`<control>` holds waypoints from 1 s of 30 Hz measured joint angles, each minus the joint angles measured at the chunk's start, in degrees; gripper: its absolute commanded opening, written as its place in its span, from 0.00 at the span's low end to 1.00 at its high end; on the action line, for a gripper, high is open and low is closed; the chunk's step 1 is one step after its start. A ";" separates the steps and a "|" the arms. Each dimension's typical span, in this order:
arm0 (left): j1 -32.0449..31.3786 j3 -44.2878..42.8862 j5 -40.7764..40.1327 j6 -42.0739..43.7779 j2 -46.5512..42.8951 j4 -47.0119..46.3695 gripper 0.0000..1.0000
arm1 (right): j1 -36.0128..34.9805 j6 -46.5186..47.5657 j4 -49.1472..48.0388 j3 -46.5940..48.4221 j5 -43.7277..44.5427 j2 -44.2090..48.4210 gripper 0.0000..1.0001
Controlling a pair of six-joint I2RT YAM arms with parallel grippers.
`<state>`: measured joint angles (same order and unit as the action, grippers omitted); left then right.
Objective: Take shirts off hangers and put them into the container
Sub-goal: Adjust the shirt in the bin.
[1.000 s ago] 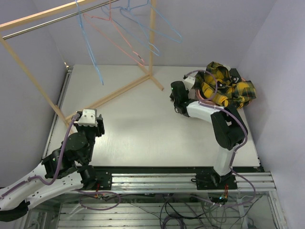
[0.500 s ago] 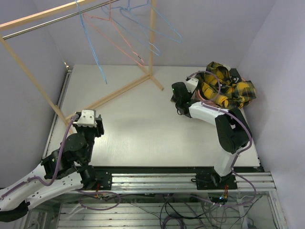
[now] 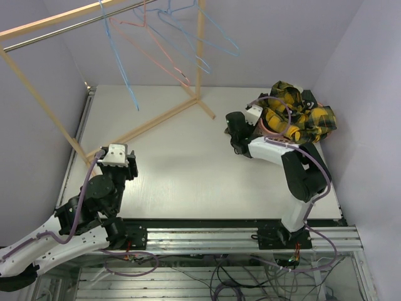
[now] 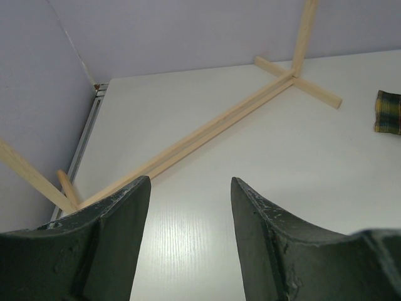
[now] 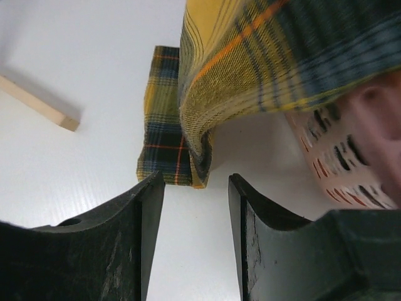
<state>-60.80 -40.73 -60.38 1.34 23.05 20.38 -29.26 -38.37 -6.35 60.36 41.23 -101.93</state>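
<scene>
The white table (image 3: 182, 169) carries a wooden rack (image 3: 150, 122), whose foot poles run aslant from the near left to the far middle. At the far right corner sits the shirt (image 3: 294, 116): yellow-and-black plaid with thin orange lines, crumpled into a heap on top of the basket (image 5: 332, 163). The heap's long axis runs roughly left to right in the top view.

The right wrist view shows a fold of the shirt bulging over the basket's salmon lattice wall and drooping towards the table. Below it a flat plaid strip (image 5: 161, 119) lies on the table, its long axis pointing away from the camera. Whether the strip joins the fold cannot be told.

Wire hangers – several light blue (image 3: 122, 63), one pink (image 3: 150, 53) – hang from the rack's top rail, their triangles slanting down to the right.

The right gripper (image 5: 195, 182) stands low, just beside the drooping fold; its fingers are apart with nothing between them. The left gripper (image 4: 190, 188) is near the left edge, facing the rack's foot – fingers likewise apart, gripping nothing.
</scene>
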 measured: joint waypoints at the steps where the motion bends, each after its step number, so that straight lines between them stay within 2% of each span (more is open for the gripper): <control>1: 0.00 0.00 0.02 0.00 0.00 0.00 0.65 | 0.00 0.09 -0.44 0.11 0.44 -0.92 0.46; 4: 0.00 0.00 0.09 0.02 0.04 0.00 0.65 | 0.00 0.79 -2.23 0.87 1.29 -5.38 0.46; 7: 0.02 0.00 0.15 0.04 0.22 -0.02 0.65 | 0.07 1.25 -3.10 2.14 2.12 -10.21 0.39; 9: 0.00 0.00 0.17 0.11 0.37 -0.02 0.65 | 0.24 1.60 -3.72 2.54 2.10 -11.98 0.22; 11: 0.00 0.04 0.20 0.17 0.48 -0.02 0.66 | 0.44 2.19 -4.52 2.54 2.08 -12.68 0.00; 21: 0.02 0.72 0.20 1.22 0.70 -0.96 0.66 | 4.11 6.36 -10.71 2.54 -0.31 -9.42 0.00; 26: 0.00 0.81 0.20 1.31 1.03 -1.11 0.65 | 4.83 7.82 -11.89 3.19 -7.76 -2.43 0.00; 30: 0.00 0.81 0.22 1.29 1.11 -1.11 0.65 | 5.88 7.63 -9.99 10.25 -14.38 0.33 0.00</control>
<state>-60.80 -39.92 -60.16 2.63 24.16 19.27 -23.38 -30.74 -16.34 70.61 26.85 -101.60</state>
